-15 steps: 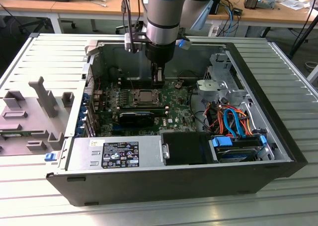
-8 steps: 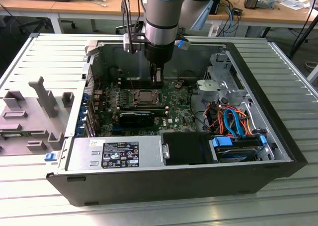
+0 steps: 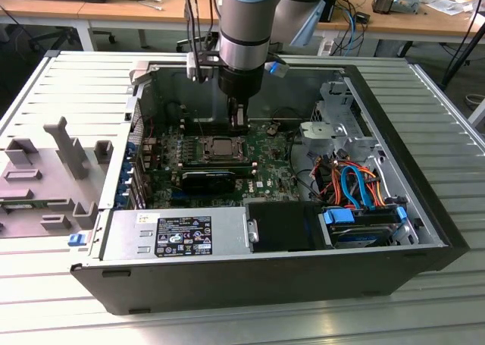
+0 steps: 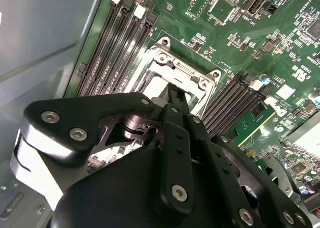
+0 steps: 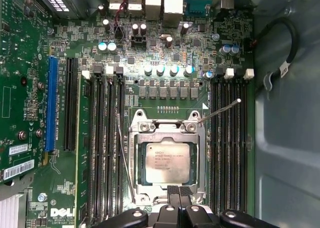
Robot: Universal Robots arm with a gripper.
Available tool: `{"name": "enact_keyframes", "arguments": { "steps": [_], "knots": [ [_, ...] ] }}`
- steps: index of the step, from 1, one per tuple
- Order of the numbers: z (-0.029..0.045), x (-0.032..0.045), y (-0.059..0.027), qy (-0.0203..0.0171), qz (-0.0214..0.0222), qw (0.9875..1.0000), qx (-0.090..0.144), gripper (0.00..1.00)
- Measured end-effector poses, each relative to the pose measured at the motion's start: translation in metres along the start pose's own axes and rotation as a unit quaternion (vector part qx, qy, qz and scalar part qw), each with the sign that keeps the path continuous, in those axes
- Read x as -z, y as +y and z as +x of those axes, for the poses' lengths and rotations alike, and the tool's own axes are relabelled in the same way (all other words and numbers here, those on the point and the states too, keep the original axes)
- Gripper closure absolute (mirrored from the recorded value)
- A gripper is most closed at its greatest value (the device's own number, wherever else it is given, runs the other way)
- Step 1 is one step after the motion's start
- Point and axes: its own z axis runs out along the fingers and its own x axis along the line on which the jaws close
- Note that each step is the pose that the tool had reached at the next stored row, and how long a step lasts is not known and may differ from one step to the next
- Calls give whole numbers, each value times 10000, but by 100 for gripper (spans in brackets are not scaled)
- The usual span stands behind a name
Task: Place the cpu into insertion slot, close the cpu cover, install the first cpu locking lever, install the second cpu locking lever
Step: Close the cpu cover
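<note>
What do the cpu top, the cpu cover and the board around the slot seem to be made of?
The cpu: its top looks like dull grey metal with a matte finish and faint print. The cpu cover: probably bright steel sheet, since it glints along its edges. The circuit board: a green lacquered laminate, likely fibreglass, though the look cannot confirm that.
</note>
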Motion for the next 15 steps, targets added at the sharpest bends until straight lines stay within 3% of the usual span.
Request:
{"name": "enact_keyframes", "arguments": {
  "steps": [15],
  "knots": [
    [2, -39, 55, 0, 0, 10000, 0, 89]
  ]
}}
